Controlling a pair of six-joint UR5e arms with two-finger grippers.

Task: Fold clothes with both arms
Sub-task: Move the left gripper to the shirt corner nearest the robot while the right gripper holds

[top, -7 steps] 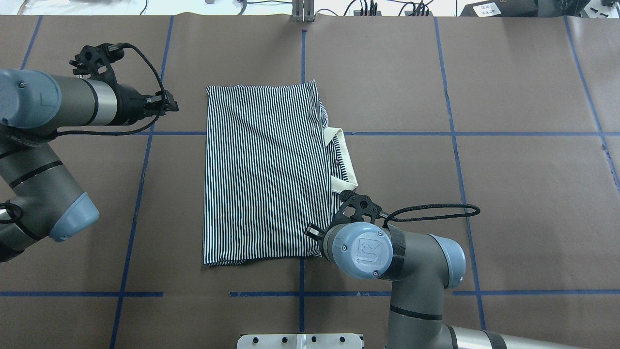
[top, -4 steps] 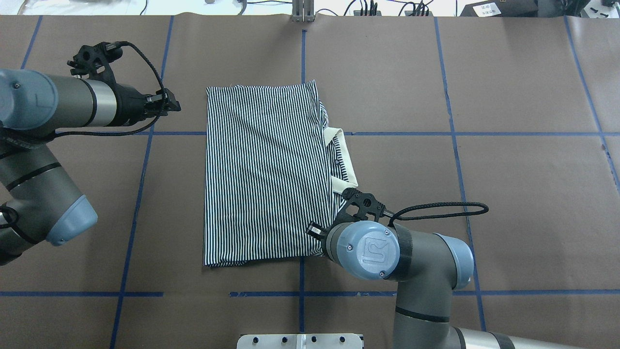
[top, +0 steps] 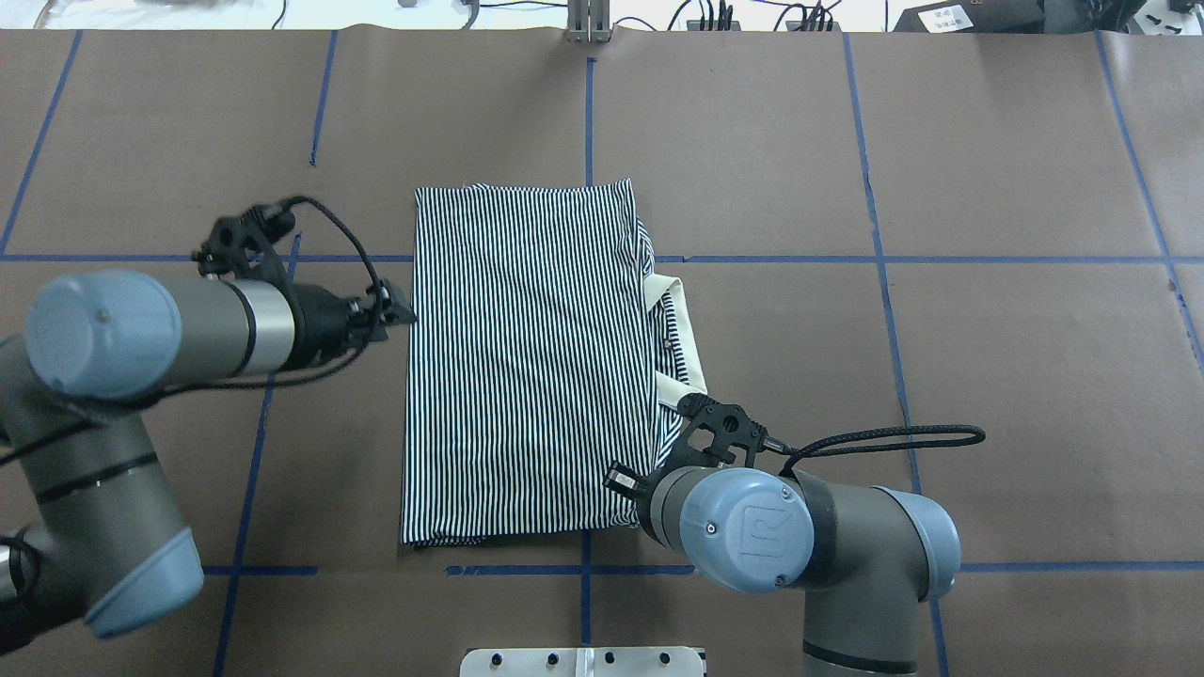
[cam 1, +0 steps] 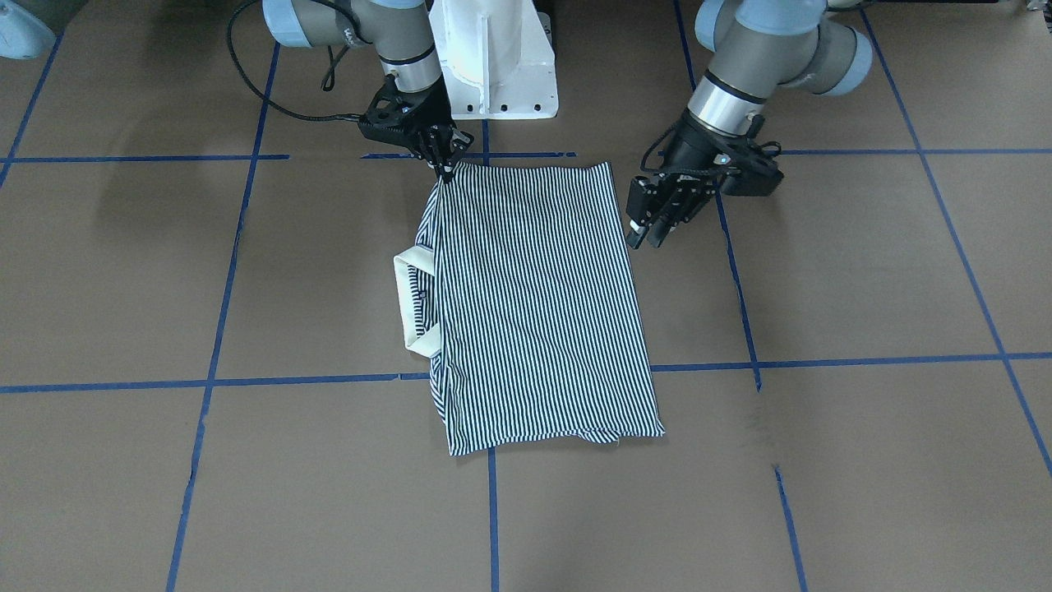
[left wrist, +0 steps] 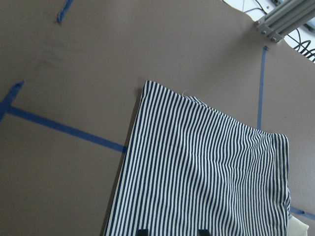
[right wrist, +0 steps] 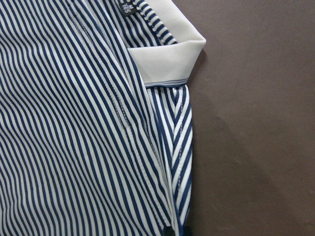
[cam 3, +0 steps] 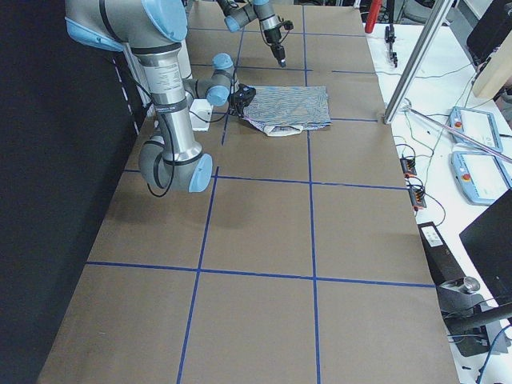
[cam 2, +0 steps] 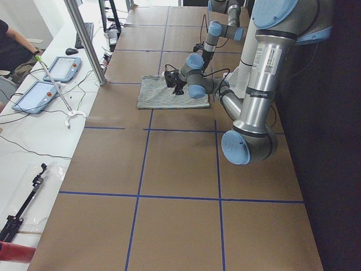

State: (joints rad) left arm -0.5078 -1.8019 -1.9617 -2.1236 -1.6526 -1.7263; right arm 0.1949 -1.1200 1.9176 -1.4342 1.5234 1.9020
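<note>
The striped polo shirt [top: 527,367] lies folded into a tall rectangle in the middle of the table, its cream collar [top: 687,329] sticking out on the right side. At the shirt's near right corner, my right gripper [cam 1: 445,170] is shut on the fabric edge; the overhead view hides it under its own wrist. Up close, the right wrist view shows the collar [right wrist: 167,59] and the striped hem. My left gripper [top: 403,313] hovers at the shirt's left edge, open, with its fingertips [left wrist: 142,230] apart over the stripes [left wrist: 206,172].
Brown paper with blue tape lines covers the table. The white pedestal base [cam 1: 493,57] stands at the robot's side. An aluminium post [top: 588,19] and cables sit at the far edge. A side bench holds tablets [cam 2: 34,96], with a person [cam 2: 11,39] beside it.
The shirt has slid toward the robot and slightly right, together with the right arm. The left arm has swung from the far left corner in to the shirt's left edge.
</note>
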